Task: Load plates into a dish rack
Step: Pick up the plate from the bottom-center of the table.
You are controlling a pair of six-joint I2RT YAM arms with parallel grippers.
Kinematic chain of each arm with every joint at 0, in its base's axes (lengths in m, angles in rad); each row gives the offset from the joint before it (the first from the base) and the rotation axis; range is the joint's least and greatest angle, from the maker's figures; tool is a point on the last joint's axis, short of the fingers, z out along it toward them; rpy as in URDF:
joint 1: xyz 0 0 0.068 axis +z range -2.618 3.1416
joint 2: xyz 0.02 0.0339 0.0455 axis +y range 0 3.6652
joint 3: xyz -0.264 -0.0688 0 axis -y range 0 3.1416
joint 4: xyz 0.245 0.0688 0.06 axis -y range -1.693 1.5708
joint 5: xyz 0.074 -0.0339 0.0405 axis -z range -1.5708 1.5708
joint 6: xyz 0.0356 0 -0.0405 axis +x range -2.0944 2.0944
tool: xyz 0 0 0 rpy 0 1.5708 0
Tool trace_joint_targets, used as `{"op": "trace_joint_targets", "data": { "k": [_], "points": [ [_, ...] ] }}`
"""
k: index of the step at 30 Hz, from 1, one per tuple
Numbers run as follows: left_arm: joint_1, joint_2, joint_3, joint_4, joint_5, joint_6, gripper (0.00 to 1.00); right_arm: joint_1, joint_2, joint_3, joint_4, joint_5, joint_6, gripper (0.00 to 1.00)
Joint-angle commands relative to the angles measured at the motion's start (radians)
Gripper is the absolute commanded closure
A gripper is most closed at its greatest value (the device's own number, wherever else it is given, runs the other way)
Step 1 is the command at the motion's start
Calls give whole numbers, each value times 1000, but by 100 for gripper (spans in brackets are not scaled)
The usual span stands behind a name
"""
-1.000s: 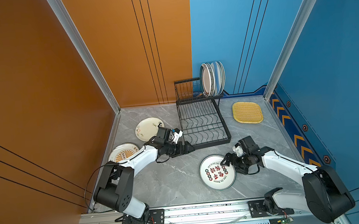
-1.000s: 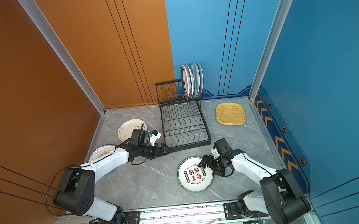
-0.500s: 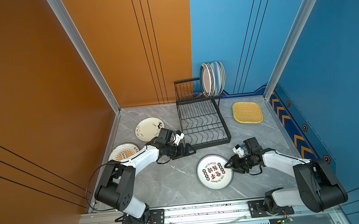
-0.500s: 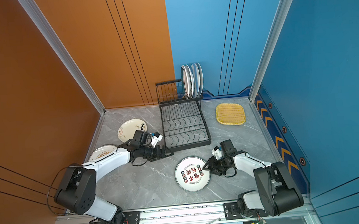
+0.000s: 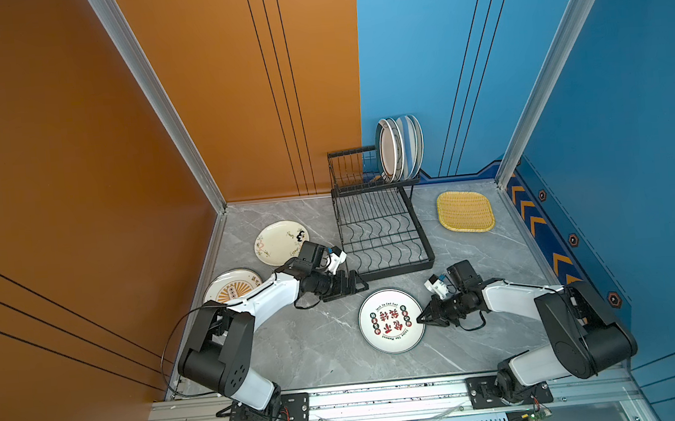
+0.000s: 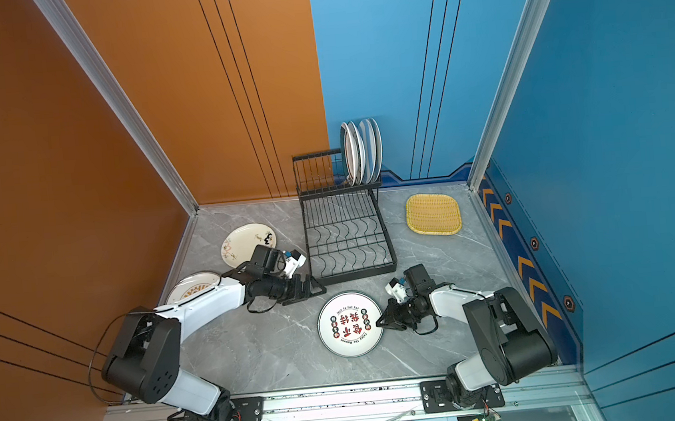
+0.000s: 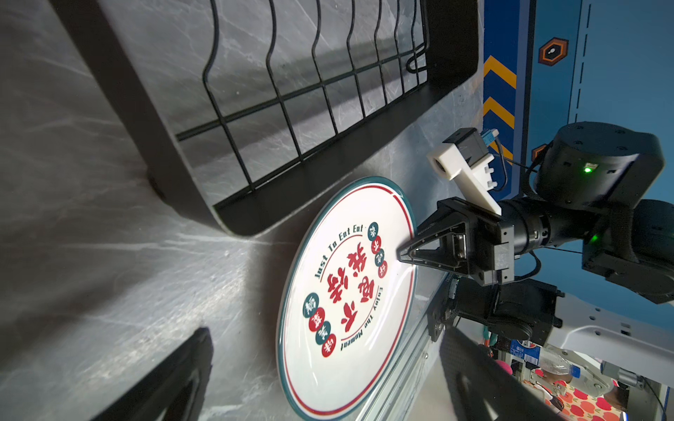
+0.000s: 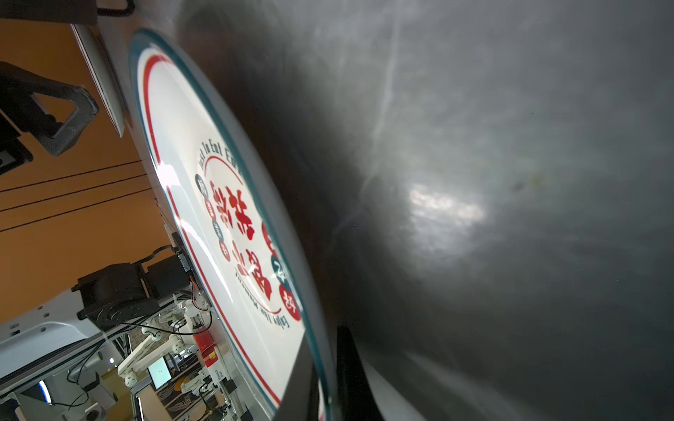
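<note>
Right claw (image 5: 420, 319): pinched tight on the rim of the red-lettered plate (image 5: 391, 320), on the side toward its own arm; in the right wrist view the rim runs between its fingers.
Left claw (image 5: 357, 287): jaws spread wide, holding nothing, low over the bench (image 5: 318, 346) just beside the dish rack's front left corner.
Red-lettered plate: on the bench, just in front of the dish rack (image 5: 395, 270).
Racked plates (image 5: 399, 148): upright in the raised rear tier.
Loose pieces: cream plate (image 5: 280, 241) and sunburst plate (image 5: 229, 281) left of the rack; yellow woven tray (image 5: 465, 210) right of it.

Plate (image 7: 348, 295) reads "Just To Eat Eat".
</note>
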Motion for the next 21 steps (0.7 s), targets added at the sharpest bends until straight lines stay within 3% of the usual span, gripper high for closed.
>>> {"op": "trace_joint_targets", "data": {
  "k": [1, 21],
  "points": [
    [12, -19, 18, -28, 26, 12, 2, 15, 28, 7, -91, 103, -18, 100],
    [79, -37, 92, -5, 122, -28, 1, -6, -276, 214, -261, -29, 93, 100]
  ]
}}
